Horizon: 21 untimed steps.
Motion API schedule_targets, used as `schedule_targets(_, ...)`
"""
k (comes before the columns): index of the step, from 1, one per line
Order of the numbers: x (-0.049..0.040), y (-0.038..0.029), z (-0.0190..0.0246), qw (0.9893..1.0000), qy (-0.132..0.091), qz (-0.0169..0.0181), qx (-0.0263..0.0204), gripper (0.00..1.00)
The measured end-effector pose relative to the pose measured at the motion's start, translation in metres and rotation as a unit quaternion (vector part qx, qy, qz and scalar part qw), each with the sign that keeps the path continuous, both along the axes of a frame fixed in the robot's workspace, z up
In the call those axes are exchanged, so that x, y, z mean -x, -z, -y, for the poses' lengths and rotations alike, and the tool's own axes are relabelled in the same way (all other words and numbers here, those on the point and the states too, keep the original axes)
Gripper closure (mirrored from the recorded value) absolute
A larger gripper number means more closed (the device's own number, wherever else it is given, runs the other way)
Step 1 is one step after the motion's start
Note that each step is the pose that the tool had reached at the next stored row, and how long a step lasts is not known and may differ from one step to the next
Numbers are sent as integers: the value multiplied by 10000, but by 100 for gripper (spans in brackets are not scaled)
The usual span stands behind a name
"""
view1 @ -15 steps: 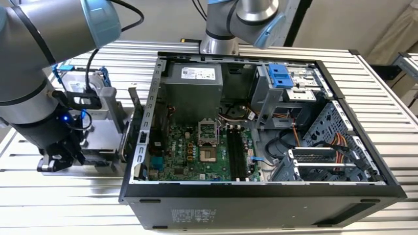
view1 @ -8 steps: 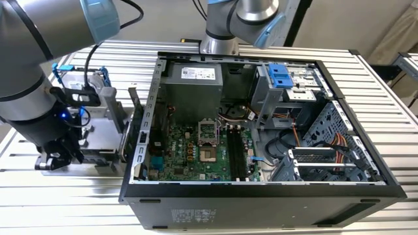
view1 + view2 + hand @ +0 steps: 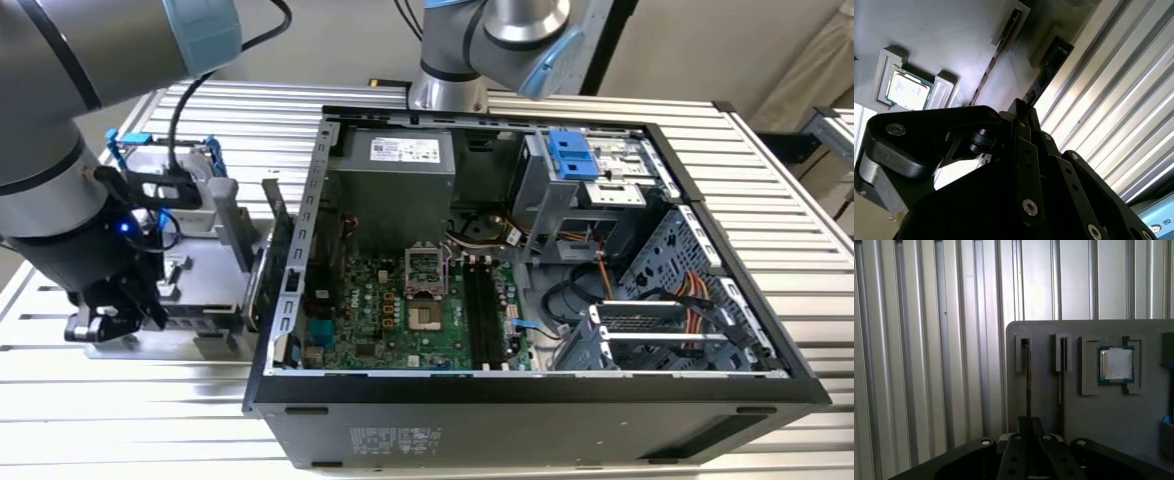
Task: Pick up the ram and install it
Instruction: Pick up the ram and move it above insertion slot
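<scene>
End effector clenched on ram, edge-up in outermost slot of grey holder. Ram prob. light, stiff, fragile; grip flat faces mid-length, not contacts.

Legible "DELL" on the motherboard, white label on the power supply

We're in a robotics lab cell: robot arm over a slatted aluminium bench, open PC case with exposed motherboard, grey parts fixture alongside.
</scene>
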<state>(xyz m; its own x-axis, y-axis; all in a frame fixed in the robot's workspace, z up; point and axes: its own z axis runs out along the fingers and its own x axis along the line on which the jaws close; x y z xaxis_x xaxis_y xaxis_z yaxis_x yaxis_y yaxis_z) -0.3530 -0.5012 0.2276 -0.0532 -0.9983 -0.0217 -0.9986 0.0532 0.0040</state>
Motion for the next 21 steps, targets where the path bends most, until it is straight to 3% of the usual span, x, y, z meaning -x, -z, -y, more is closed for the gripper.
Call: schedule_targets(21,0,-252,0,10000,0,0,0,100)
